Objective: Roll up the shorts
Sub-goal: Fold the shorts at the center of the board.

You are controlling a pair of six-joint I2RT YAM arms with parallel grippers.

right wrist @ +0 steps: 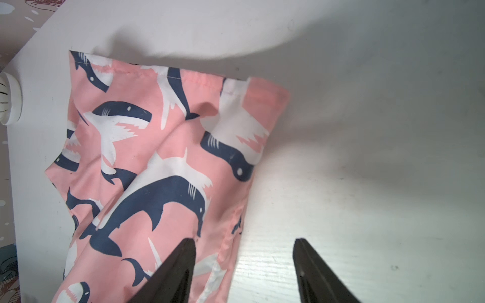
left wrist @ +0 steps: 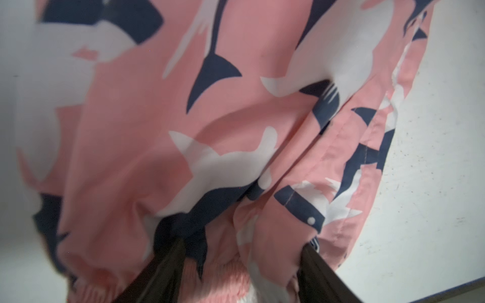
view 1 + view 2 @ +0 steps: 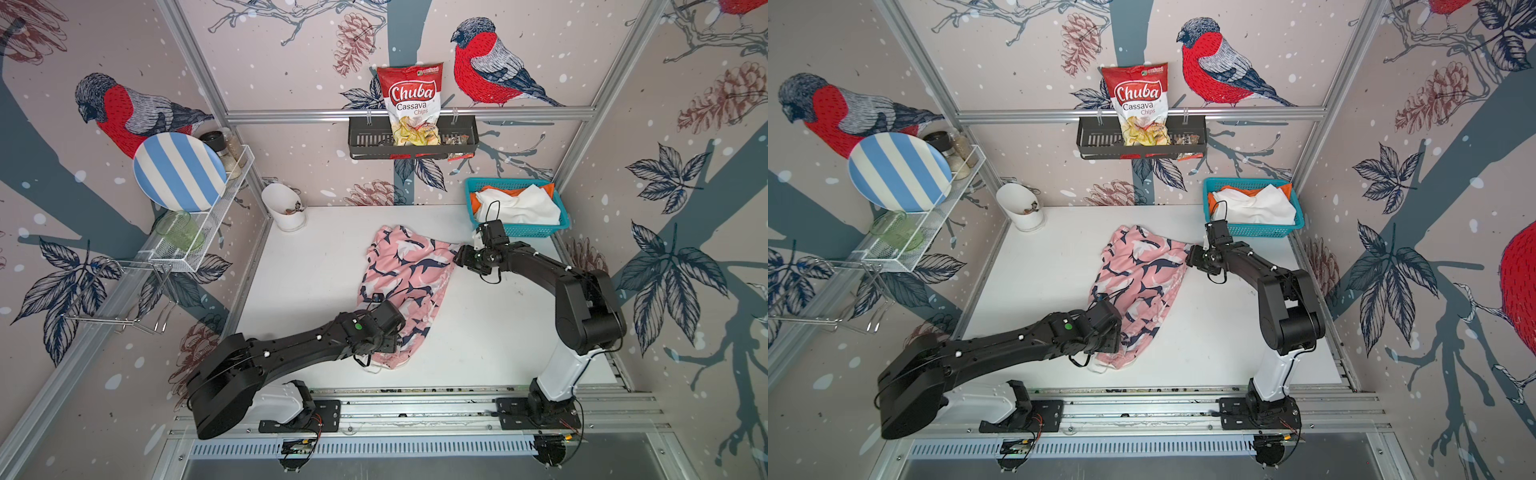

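Note:
The pink shorts (image 3: 405, 270) (image 3: 1142, 270) with navy and white sharks lie spread on the white table (image 3: 324, 299), one end far and the waistband near. My left gripper (image 3: 392, 345) (image 2: 240, 251) is over the near waistband end. It is open, its jaws wide apart, with bunched cloth (image 2: 210, 131) filling the gap. My right gripper (image 3: 459, 257) (image 1: 244, 244) is open at the far right edge of the shorts (image 1: 157, 157); one finger is over the cloth, the other over bare table. White shorts (image 3: 519, 205) and orange shorts (image 3: 476, 199) lie in the teal basket (image 3: 515, 230).
The teal basket stands at the back right corner just behind my right wrist. A white cup (image 3: 284, 208) stands at the back left. A wire rack (image 3: 199, 245) with a striped plate hangs on the left wall, and a black shelf (image 3: 411, 143) with a chips bag hangs on the back wall.

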